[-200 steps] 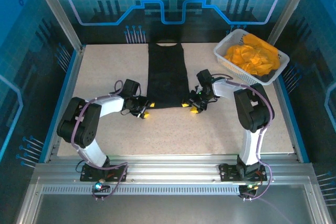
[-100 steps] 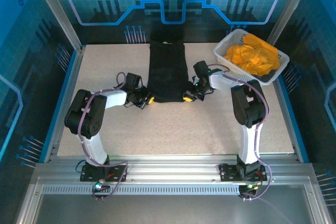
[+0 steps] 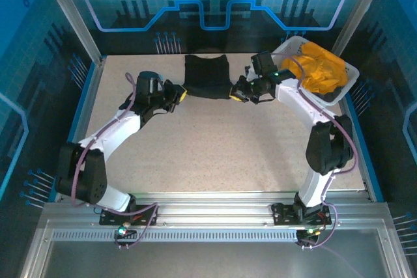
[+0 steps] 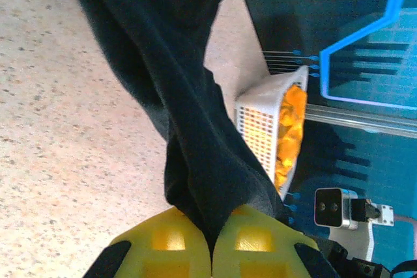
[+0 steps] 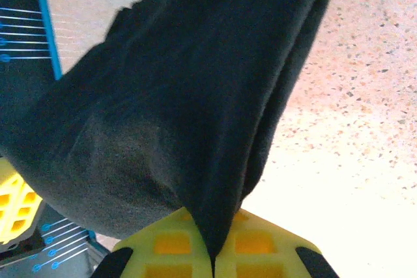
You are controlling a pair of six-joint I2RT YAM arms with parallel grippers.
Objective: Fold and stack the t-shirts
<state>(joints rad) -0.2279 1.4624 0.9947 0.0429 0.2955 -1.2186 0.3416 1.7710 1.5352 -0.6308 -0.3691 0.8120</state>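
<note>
Left gripper [image 3: 177, 94] and right gripper [image 3: 236, 94] pinch 1 black t-shirt [image 3: 207, 76] near the table's [image 3: 215, 151] far edge.
At 6 o'clock the bare speckled tabletop lies open. At 12 o'clock both pairs of yellow pads [image 4: 169, 242] are clenched on the near corners of the soft, doubled cloth. At 1 o'clock, 1 white lattice basket [image 3: 352, 71] holds crumpled orange-yellow t-shirts [image 3: 319, 69], too heaped to count.

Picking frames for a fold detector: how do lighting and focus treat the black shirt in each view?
Top external: even light, black t-shirt a flat dark patch, little fold detail. Left wrist: cloth dark and soft near the left hand; basket sharper. Right wrist: table washed out white at lower right; folds faintly readable.
</note>
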